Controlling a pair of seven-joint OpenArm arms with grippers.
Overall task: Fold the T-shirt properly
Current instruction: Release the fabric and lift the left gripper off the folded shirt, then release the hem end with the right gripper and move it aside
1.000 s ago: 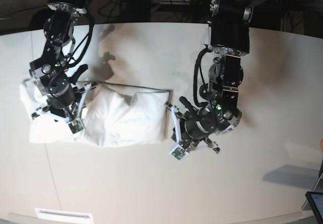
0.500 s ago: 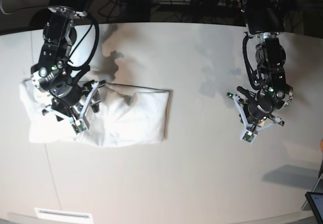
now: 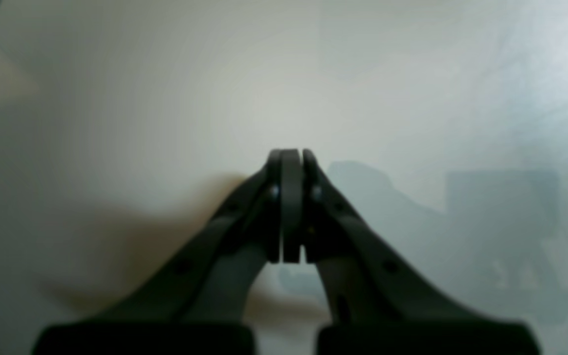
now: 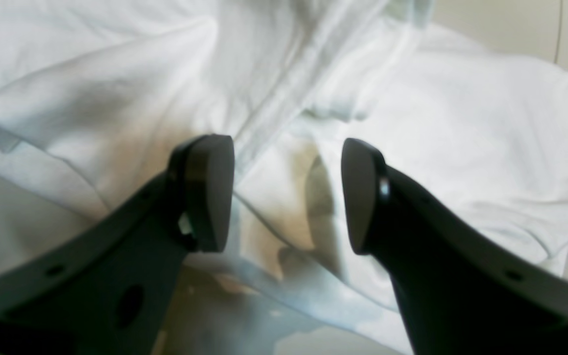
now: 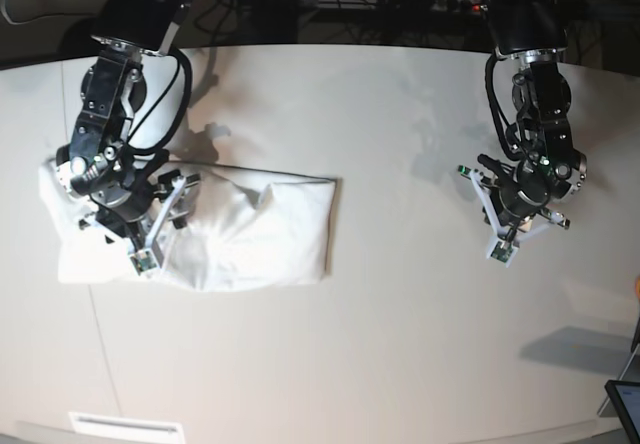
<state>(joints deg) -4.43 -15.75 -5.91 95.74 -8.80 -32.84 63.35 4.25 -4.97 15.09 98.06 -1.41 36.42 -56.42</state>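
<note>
The T-shirt [image 5: 250,234] lies folded into a white rectangle on the left of the table, plain side up, no print showing. My right gripper [image 5: 182,186] hovers over the shirt's left part. In the right wrist view this gripper [image 4: 284,195] is open, its two dark pads apart above rumpled white cloth [image 4: 461,123], with nothing pinched between them. My left gripper [image 5: 486,164] is far to the right, well away from the shirt. The left wrist view shows it [image 3: 291,162] shut and empty over bare table.
The pale table [image 5: 400,344] stretches between the two arms and toward the front. A dark tablet corner [image 5: 625,404] pokes in at the bottom right. A white strip [image 5: 125,426] lies at the front left edge. Cables and dark gear line the far edge.
The right gripper has opened wider above the cloth, shifting slightly left. The left arm swung from the shirt's right edge far to the right, staying shut. The shirt lies much as before.
</note>
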